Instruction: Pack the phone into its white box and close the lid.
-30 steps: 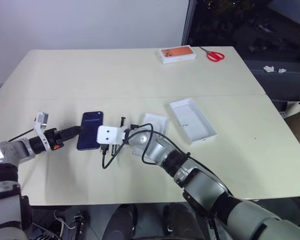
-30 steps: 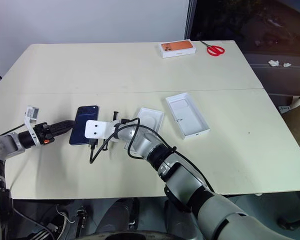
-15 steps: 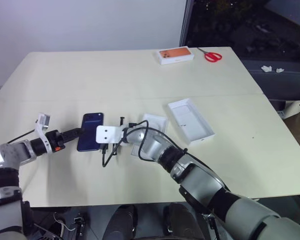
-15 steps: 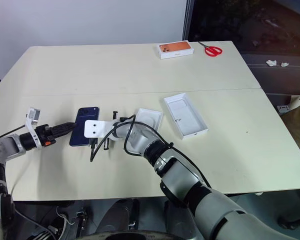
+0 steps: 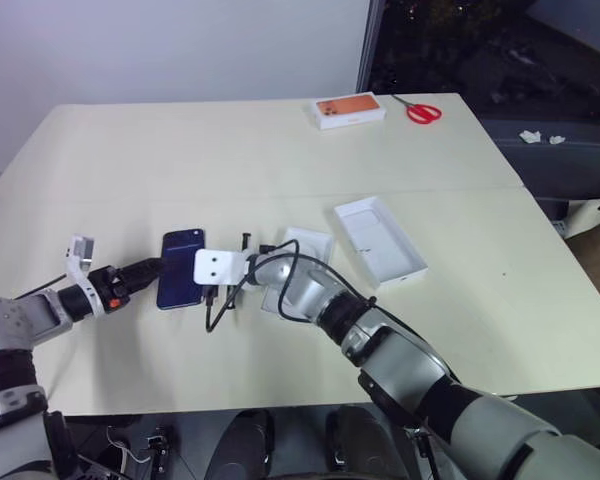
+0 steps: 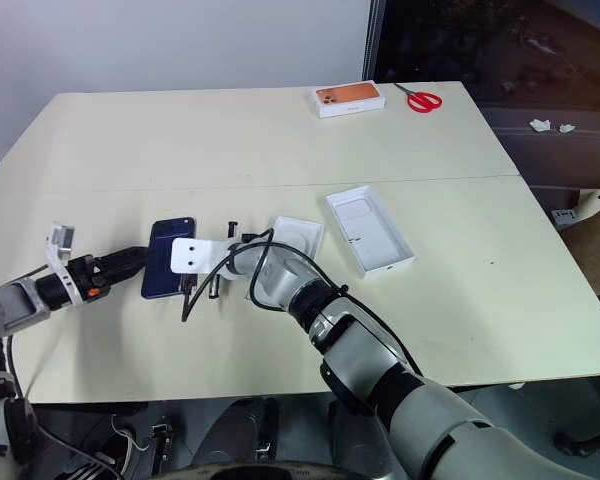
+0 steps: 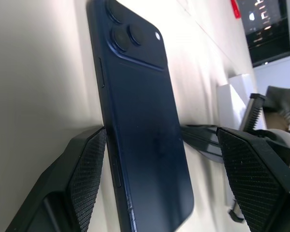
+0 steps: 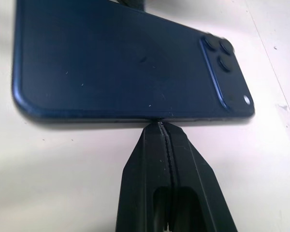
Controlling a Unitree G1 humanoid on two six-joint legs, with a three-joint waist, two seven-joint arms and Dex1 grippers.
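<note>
**Phone flat on table, jaws either side**

L jaws wide apart, straddling the phone's near end w/o clamping it; R jaws pressed shut, tips against the phone's long edge. Left gripper (image 7: 159, 183) comes in from the robot's left, one textured black finger pad (image 7: 89, 174) beside the phone's edge, the other off to the far side. Right gripper (image 8: 160, 126) meets the opposite long edge at mid-length.

Slim dark navy-blue smartphone (image 5: 181, 267) lies back-up on the cream table (image 5: 280, 150), rounded corners, glossy, faint specks on the back, camera cluster w/ 3 lenses at one far corner.

Just beyond the R wrist: white insert w/ oval recess (image 5: 310, 245). Next to it, shallow white rectangular open tray (image 5: 380, 241), angled. Far edge of table: orange-topped white box (image 5: 349, 110), red-handled scissors (image 5: 420, 110) beside it.
</note>
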